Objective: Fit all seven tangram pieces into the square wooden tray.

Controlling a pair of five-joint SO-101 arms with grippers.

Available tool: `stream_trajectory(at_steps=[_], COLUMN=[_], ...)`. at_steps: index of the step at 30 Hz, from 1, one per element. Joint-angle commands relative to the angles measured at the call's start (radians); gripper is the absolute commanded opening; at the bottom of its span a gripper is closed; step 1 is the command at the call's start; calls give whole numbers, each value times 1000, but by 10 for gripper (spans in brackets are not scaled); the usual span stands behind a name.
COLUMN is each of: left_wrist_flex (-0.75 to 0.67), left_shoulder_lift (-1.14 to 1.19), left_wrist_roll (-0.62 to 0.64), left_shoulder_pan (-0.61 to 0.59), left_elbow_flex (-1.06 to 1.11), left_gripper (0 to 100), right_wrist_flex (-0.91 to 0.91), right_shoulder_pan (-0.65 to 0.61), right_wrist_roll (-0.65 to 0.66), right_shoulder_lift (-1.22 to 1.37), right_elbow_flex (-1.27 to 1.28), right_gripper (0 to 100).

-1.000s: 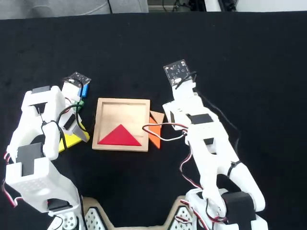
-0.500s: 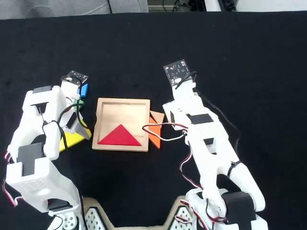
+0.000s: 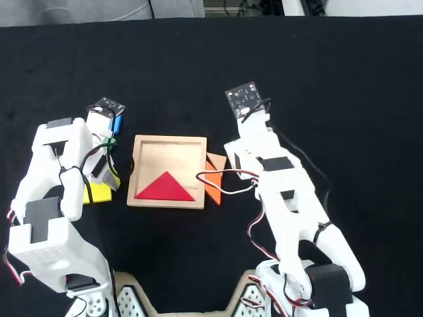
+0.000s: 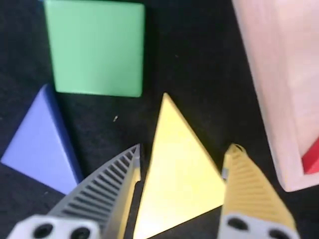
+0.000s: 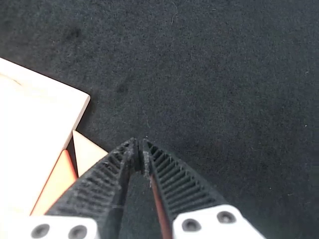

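Between open fingers of left end effector (image 4: 185,149): one yellow triangle (image 4: 174,194), near one green square (image 4: 94,47), one blue triangle (image 4: 42,139). Right end effector (image 5: 138,144) closed beside one tray (image 5: 30,109).

Yellow triangle (image 4: 174,179), green square (image 4: 94,47)

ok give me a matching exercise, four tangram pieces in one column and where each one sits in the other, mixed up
Pieces:
1. red triangle
2. yellow triangle
3. green square
4. orange piece

Places:
A. outside the tray, by its edge on the right arm's side
B. between the left tool's open fingers
C. inside the tray
D. lying free, next to the blue triangle

Pairs: 1-C, 2-B, 3-D, 4-A
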Motion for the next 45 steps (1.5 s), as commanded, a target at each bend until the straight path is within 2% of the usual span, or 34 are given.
stream_trajectory(at_steps=[1, 9, 15, 19, 24, 31, 33, 41, 45], left_wrist_flex=[8, 11, 9, 2, 11, 100, 91, -112, -129], left_shoulder_lift=[-8, -51, -130, -166, -181, -181, -170, -180, -181], left_wrist_roll=[28, -81, -276, -307, -344, -480, -488, -470, -439], left_shoulder_pan=[-27, -21, -39, -33, -42, -42, -54, -51, -44], left_elbow_flex=[-10, -15, 101, 147, 159, 143, 130, 268, 277], left_gripper=[308, 311, 312, 314, 403, 403, 402, 398, 383], right_wrist_flex=[-14, -17, -18, -18, -18, -18, -18, -18, -18], right_shoulder_pan=[2, 2, 2, 2, 2, 2, 2, 2, 2], right_wrist_roll=[8, 8, 9, 9, 9, 9, 9, 9, 9], right_shoulder_lift=[1, 1, 1, 1, 1, 1, 1, 1, 1], right_elbow_flex=[-5, -5, -5, -5, -5, -5, -5, -5, -5], right_gripper=[18, 18, 18, 18, 18, 18, 18, 18, 18])
